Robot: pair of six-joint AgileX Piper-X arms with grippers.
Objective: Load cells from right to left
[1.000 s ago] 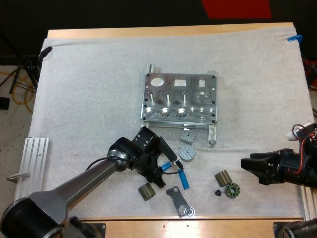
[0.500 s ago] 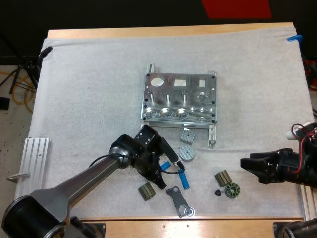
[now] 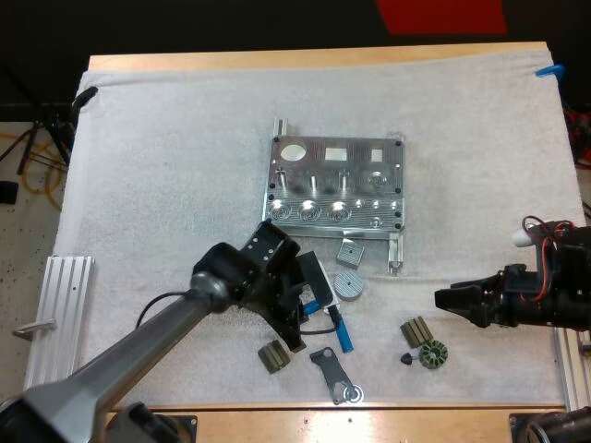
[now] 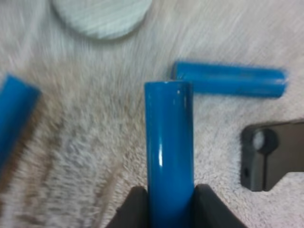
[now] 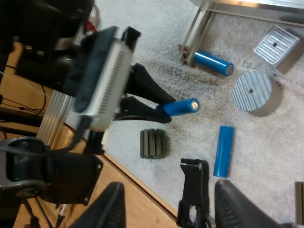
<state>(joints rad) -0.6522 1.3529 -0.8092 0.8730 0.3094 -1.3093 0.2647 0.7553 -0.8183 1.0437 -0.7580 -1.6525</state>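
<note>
Bright blue cylinders (image 4: 168, 156), silver fixture (image 3: 337, 194), white mat (image 3: 166, 166), perhaps olive ribbed parts (image 3: 272, 355).

Even overhead light, bright on white mat (image 3: 166, 166); darkness beyond surface (image 3: 305, 57) far edge. Glare spots on metal fixture (image 3: 337, 185) along near row of pockets. Soft short shadows beside small parts. Left wrist view: long highlight streak down blue cylinder (image 4: 169, 142), mat smeared toward edges, metal disc (image 4: 102, 16) soft. Right wrist view: right hand (image 5: 169, 184) out of focus.
</note>
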